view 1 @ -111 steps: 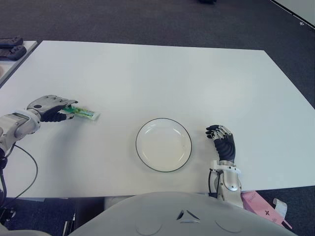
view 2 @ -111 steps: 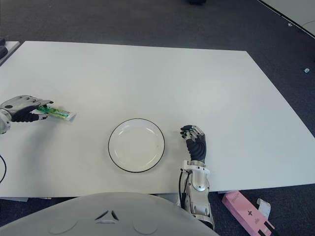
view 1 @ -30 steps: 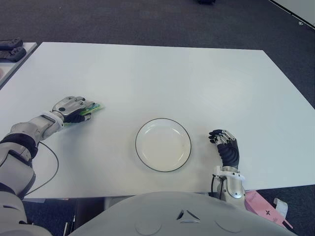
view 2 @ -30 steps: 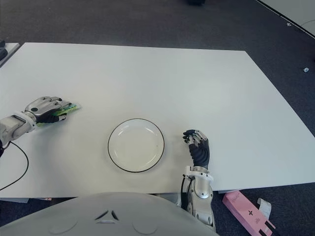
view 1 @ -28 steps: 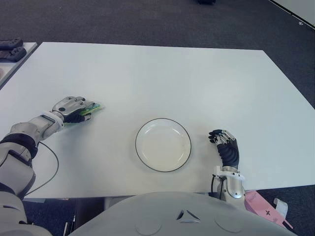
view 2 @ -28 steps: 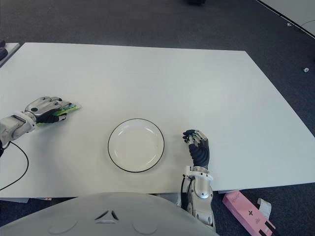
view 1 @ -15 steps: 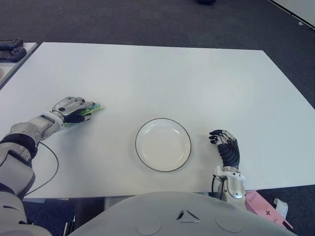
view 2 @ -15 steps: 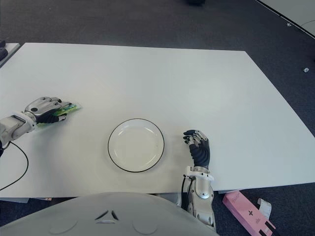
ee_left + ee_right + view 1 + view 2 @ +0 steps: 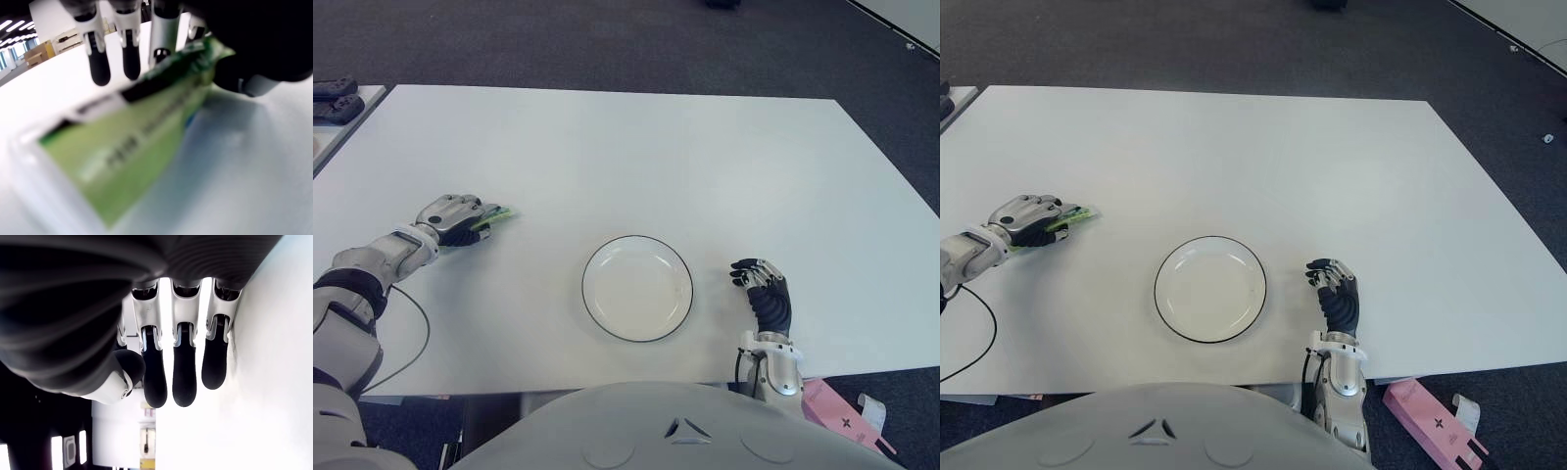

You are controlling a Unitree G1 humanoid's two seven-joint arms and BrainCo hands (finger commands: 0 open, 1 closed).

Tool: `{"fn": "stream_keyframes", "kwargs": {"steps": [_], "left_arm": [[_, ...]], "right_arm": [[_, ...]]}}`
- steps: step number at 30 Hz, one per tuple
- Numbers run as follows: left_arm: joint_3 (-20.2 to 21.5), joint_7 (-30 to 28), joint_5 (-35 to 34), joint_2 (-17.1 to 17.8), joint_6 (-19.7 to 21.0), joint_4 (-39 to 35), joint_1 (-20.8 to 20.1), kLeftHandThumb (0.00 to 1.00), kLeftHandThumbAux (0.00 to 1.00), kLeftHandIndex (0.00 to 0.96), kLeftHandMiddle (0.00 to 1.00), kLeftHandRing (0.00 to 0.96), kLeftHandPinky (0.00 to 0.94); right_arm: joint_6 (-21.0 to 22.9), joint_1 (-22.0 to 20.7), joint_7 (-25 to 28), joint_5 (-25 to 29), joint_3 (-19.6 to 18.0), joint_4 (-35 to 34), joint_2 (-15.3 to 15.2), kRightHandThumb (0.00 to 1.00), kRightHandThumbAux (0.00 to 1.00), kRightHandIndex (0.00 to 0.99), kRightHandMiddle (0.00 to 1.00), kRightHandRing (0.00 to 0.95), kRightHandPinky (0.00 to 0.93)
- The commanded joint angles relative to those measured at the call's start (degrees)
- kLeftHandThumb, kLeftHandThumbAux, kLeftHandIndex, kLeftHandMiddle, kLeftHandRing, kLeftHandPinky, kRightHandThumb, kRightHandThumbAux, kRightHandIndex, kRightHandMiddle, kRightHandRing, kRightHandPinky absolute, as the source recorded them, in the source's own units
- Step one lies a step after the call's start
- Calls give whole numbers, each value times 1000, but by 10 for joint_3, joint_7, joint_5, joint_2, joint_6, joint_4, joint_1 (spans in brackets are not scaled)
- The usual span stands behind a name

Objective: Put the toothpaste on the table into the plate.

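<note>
Well left of the plate (image 9: 637, 288), left hand (image 9: 450, 216) closing around the green toothpaste (image 9: 496, 216).

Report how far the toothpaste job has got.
Done: the left hand has reached the toothpaste at the table's left side. In hand: the tube is being gripped there, well left of the plate. Left: carry it over and set it in the plate, which holds nothing yet. The right hand shows to the plate's right, holding nothing.
</note>
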Motion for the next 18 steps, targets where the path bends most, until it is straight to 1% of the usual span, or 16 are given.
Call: {"fn": "stream_keyframes", "kwargs": {"steps": [1,2,4,7,12,16,18], "left_arm": [[-14,-30,6,-24,4,35,22,909,548,431,486,581,630],[-14,-25,6,-25,8,35,22,919,560,446,489,601,643],[-16,-12,9,-26,19,34,24,875,622,412,520,656,685],[-20,15,16,-27,33,32,27,859,649,406,542,713,742],[-33,77,34,-29,52,31,33,853,661,406,554,779,808],[-40,105,44,-30,64,30,35,852,664,405,559,820,847],[-43,114,46,-31,70,28,36,852,665,406,561,830,850]], "right_arm": [[15,0,-1,-2,-1,0,1,710,727,429,484,474,444],[16,0,-1,-1,-1,0,1,710,727,429,484,473,444],[13,0,0,-2,-2,1,0,710,727,429,482,472,442],[8,0,0,-2,-3,2,-1,711,728,429,484,473,434],[6,-1,0,-4,-3,3,-2,710,729,429,482,471,431],[7,-3,-2,-9,-3,6,-4,710,729,429,485,471,430],[10,-4,-2,-9,-4,5,-4,711,729,430,485,472,439]]}}
